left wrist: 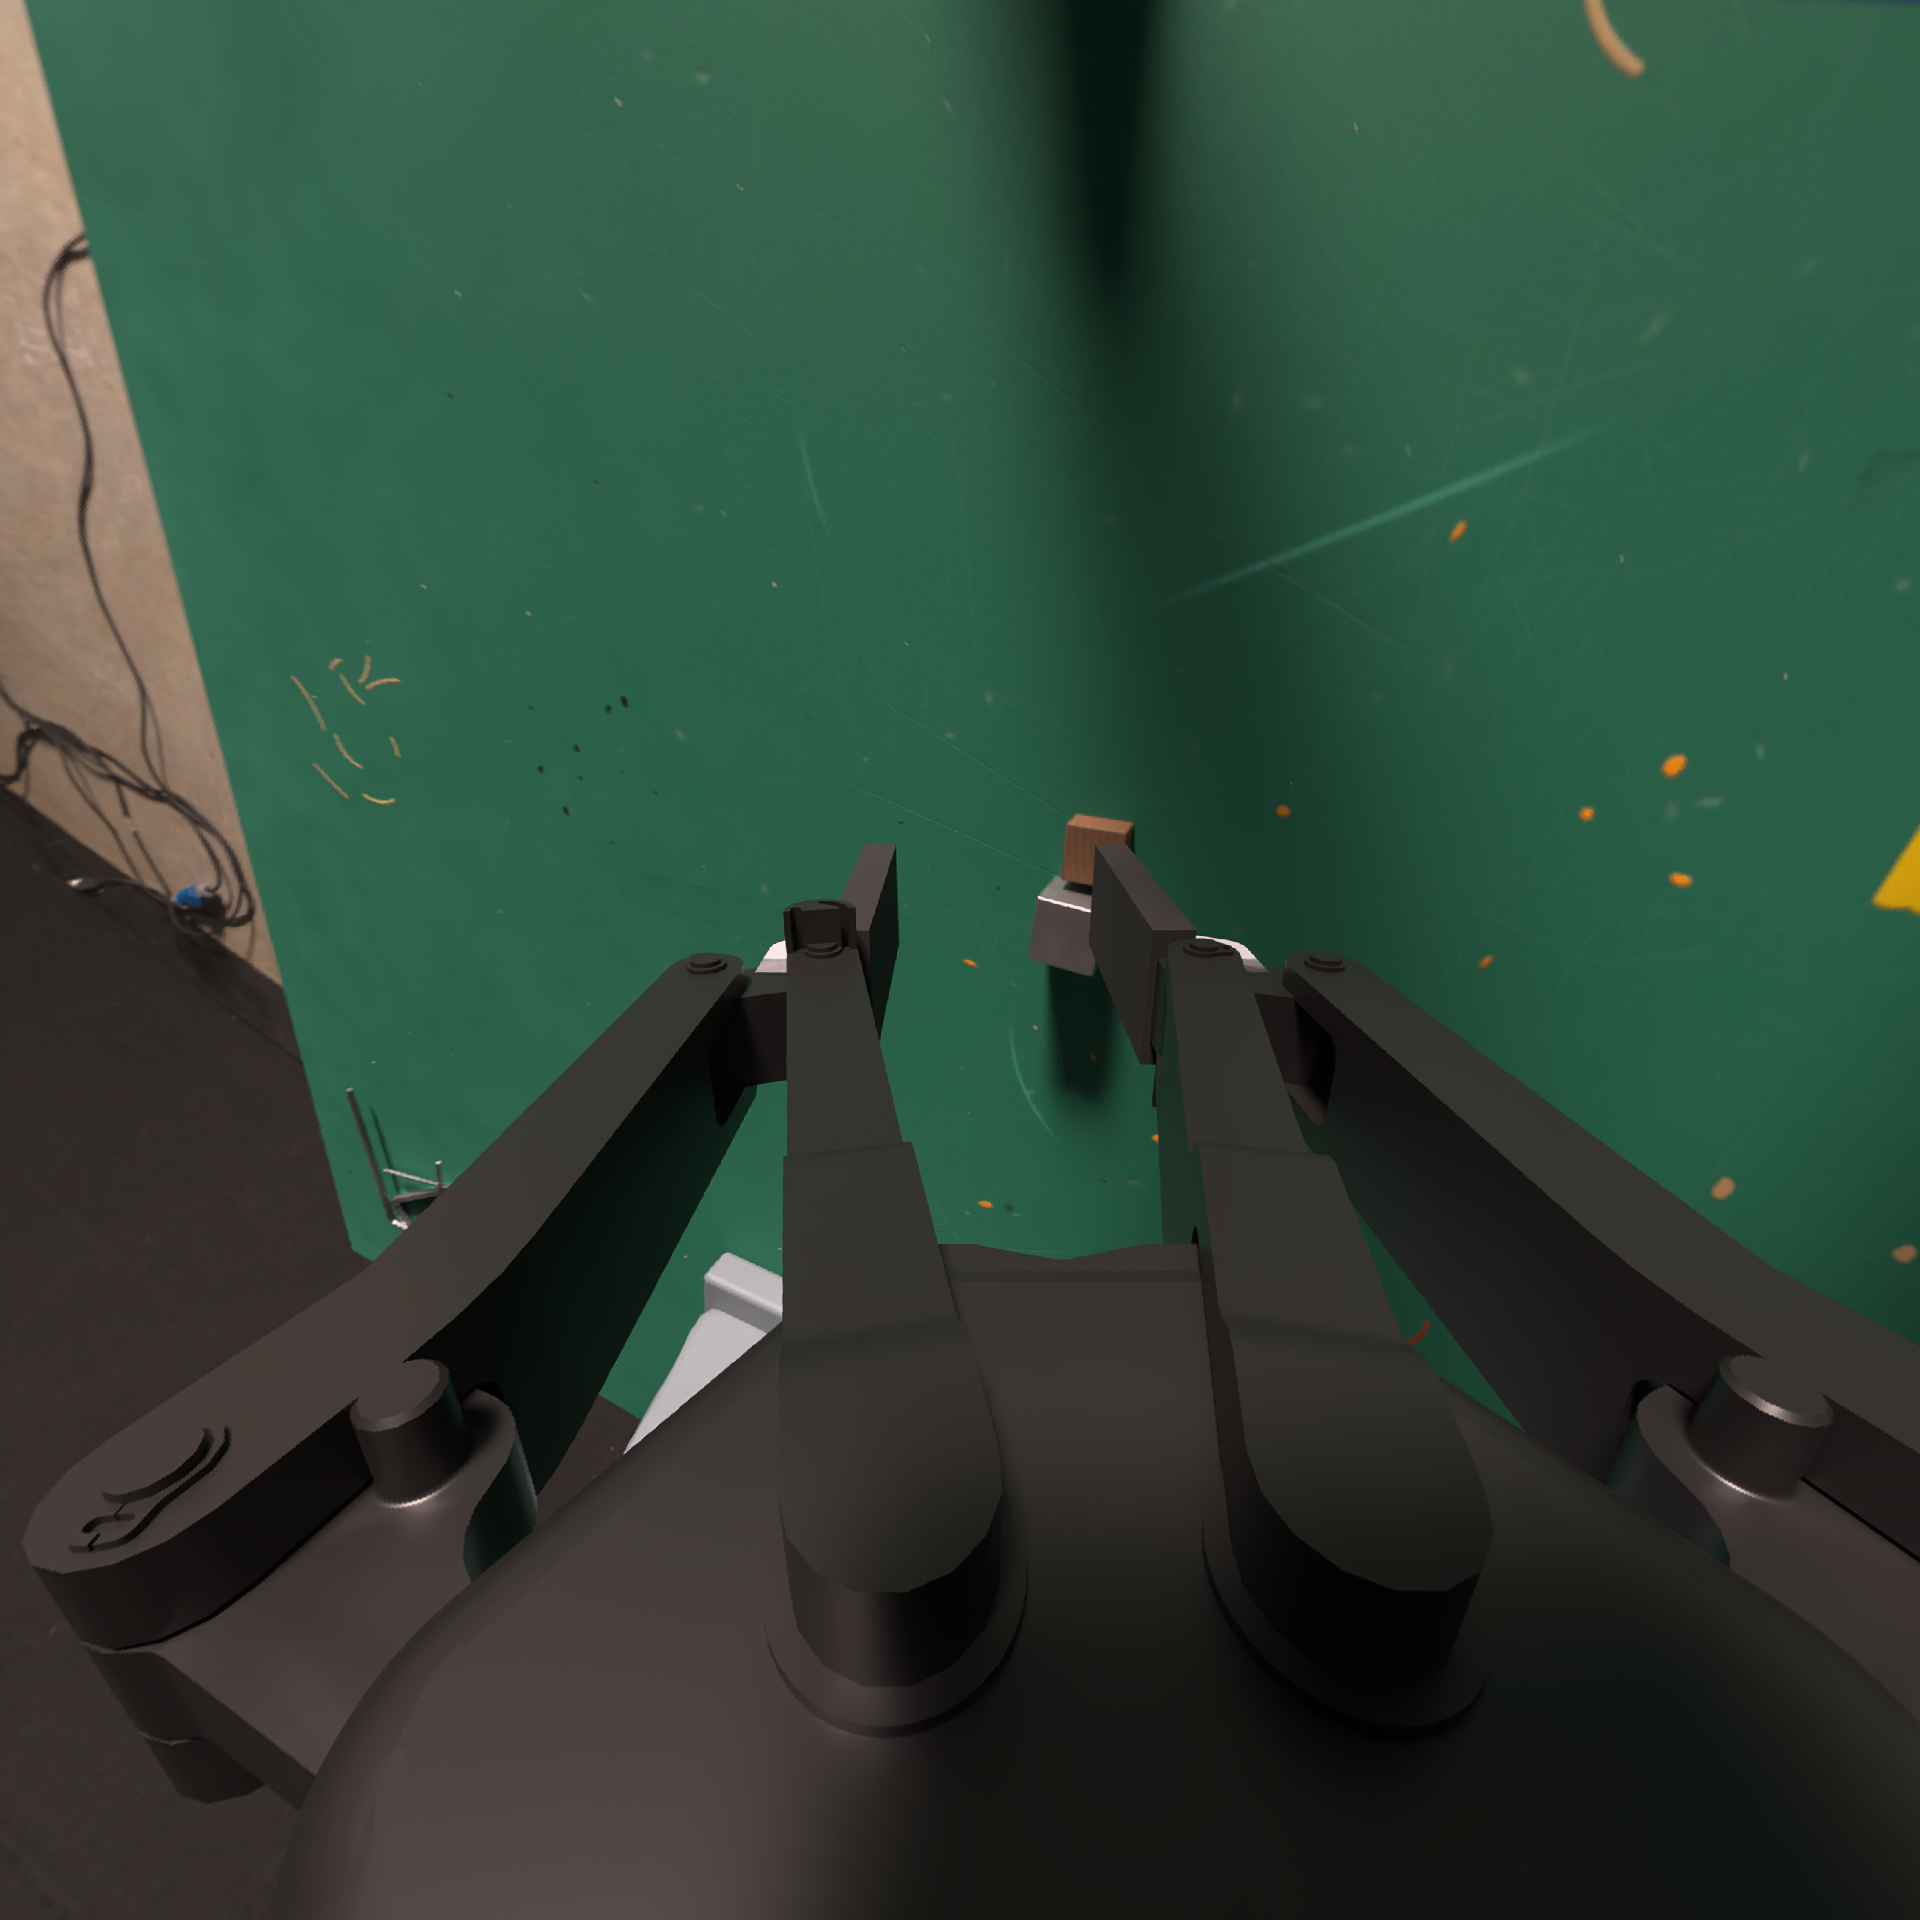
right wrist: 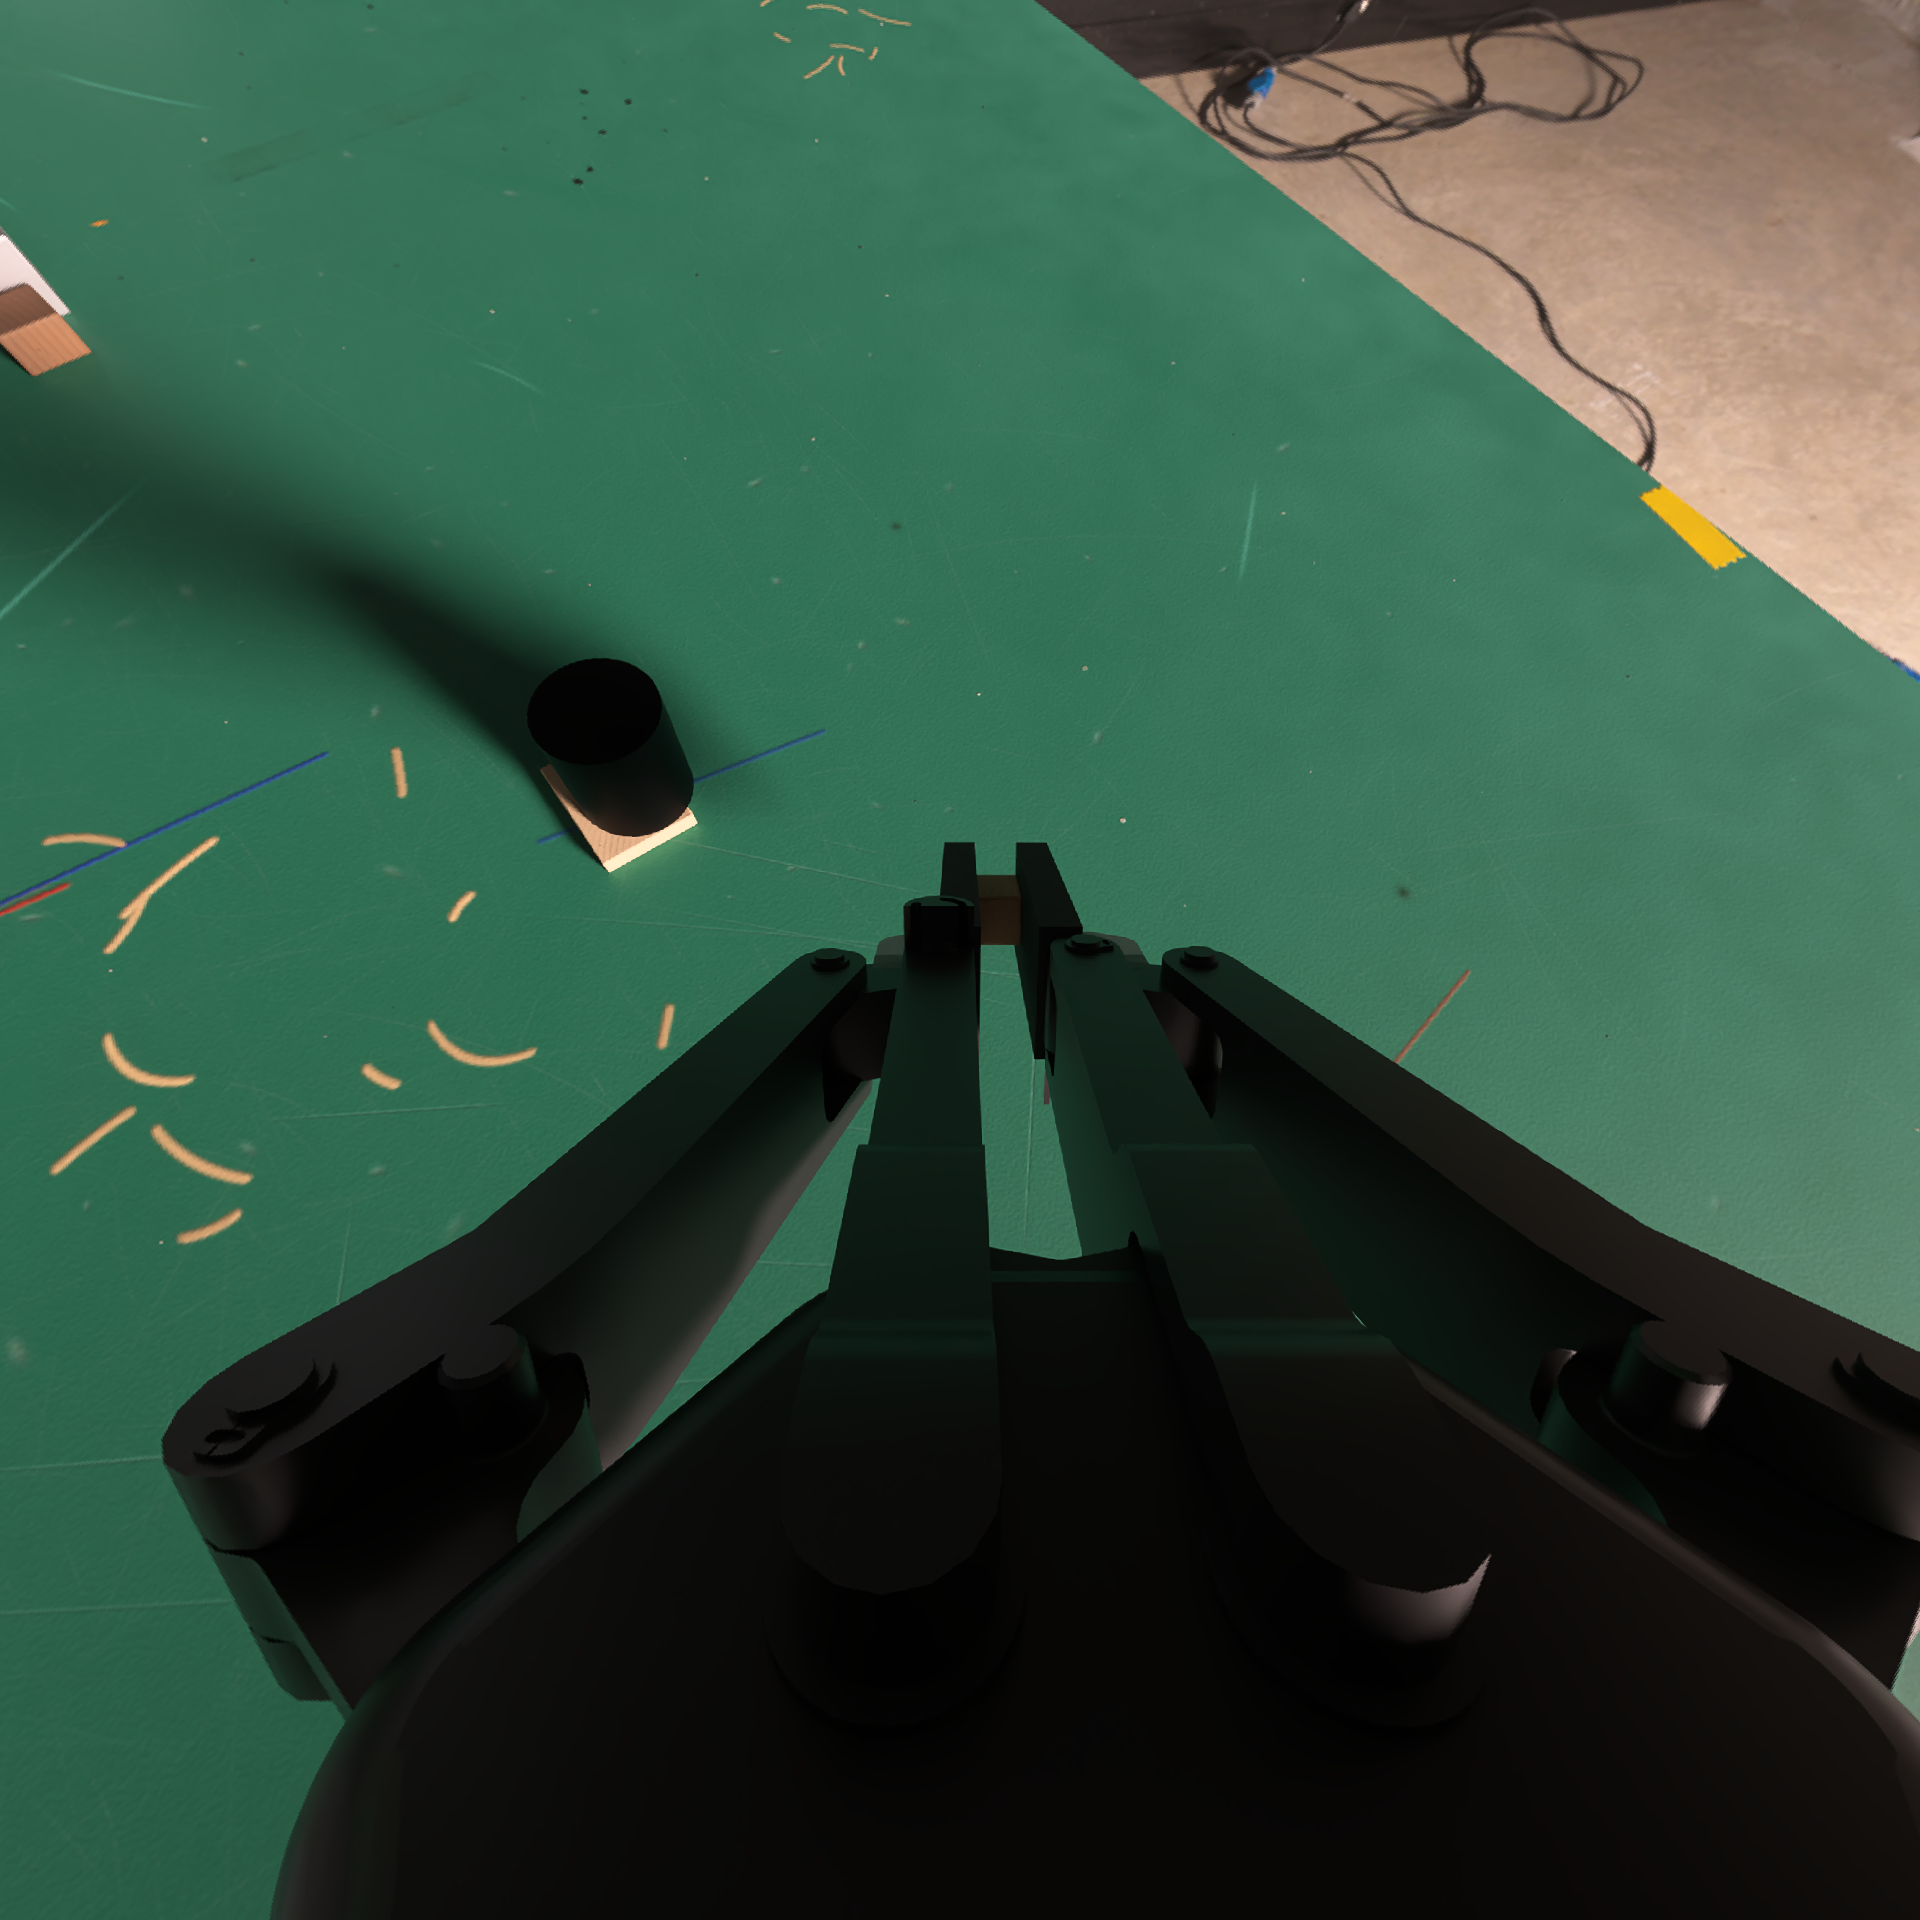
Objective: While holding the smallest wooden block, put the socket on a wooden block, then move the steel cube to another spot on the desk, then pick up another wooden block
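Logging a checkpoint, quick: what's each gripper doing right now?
Left gripper: open, holding nothing.
Right gripper: shut on the small wooden block.

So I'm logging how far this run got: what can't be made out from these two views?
- Left wrist view: steel cube and brown wooden block are partly hidden by the left gripper finger; whether they touch is unclear.
- Right wrist view: the pale block is mostly covered by the socket.
- Right wrist view: another block is cut off by the left edge.
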Motion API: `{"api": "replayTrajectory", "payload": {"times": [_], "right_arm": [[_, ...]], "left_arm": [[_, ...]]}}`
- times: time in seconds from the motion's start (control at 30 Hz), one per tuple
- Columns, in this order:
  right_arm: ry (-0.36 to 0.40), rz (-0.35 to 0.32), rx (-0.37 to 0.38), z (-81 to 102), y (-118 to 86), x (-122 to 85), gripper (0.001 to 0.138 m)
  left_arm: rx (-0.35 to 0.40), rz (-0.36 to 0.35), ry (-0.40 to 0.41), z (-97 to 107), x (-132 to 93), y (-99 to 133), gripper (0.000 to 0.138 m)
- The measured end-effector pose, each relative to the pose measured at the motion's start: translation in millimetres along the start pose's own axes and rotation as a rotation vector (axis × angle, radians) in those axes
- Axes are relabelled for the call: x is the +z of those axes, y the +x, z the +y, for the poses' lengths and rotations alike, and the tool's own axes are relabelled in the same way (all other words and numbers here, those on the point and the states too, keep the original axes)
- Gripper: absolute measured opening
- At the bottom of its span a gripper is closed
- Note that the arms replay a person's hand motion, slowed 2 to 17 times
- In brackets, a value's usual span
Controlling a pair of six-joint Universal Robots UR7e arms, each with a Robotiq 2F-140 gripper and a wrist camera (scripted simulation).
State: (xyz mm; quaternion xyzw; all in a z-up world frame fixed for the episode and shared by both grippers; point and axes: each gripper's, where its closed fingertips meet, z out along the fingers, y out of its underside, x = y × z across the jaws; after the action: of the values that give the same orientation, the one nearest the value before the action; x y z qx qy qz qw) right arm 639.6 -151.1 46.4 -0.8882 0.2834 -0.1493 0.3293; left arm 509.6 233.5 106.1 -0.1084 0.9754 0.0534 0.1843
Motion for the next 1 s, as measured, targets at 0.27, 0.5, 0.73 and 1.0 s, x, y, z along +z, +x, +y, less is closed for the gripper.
{"api": "replayTrajectory", "payload": {"times": [0.27,0.5,0.73,1.0], "right_arm": [[0.001,-0.003,0.005,0.2,0,0,0.011],[0.001,-0.004,0.008,0.2,0,0,0.011],[0.003,-0.004,0.009,0.2,0,0,0.011],[0.004,-0.004,0.01,0.3,0,0,0.011]], "left_arm": [[0.016,0.07,-0.01,26,18,16,0.05],[-0.015,0.078,-0.045,42,34,17,0.048],[-0.044,0.101,-0.032,44,46,18,0.045],[-0.046,0.147,0.004,39,55,22,0.044]]}}
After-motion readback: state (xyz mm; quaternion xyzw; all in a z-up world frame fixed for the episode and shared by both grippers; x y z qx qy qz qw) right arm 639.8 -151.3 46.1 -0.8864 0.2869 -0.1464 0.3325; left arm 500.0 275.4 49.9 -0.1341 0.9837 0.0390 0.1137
